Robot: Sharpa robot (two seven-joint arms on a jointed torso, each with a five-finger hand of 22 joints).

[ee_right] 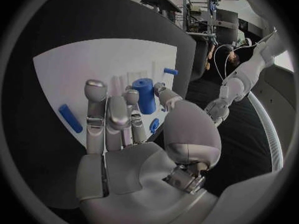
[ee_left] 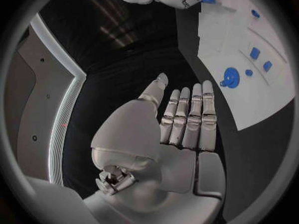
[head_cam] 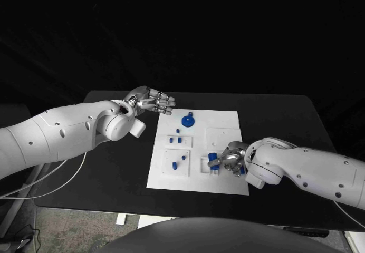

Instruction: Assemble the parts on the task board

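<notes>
Several blue parts sit on the white task board (head_cam: 199,150), which lies mid-bench on the black bench (head_cam: 114,168). Ref = board centre, head view. At approx 12 o'clock, near the far edge, a round blue disc part (head_cam: 188,121) w/ a small tab. Just below it, a tiny blue part (head_cam: 179,130). At approx 10 o'clock, a pair of small blue parts (head_cam: 176,140) side by side in a raised white frame. At approx 7 o'clock, a slim blue part (head_cam: 175,165) lies in another frame, w/ a smaller blue piece (head_cam: 184,157) just beside it.

At approx 4 o'clock, a blue cylinder part (ee_right: 144,95) is held above the board, right at the fingertips of the right hand (head_cam: 230,157). Right wrist view: fingers curl toward the cylinder, thumb one side and fingers the other, clamping it. A blue bar part (ee_right: 70,118) lies flat on the board beside that hand, apart from the fingers.

Left hand (head_cam: 151,100) hovers off the board at approx 11 o'clock, over bare bench by the far left corner. Left wrist view shows fingers (ee_left: 190,117) straight and side by side, palm flat, holding nothing.
</notes>
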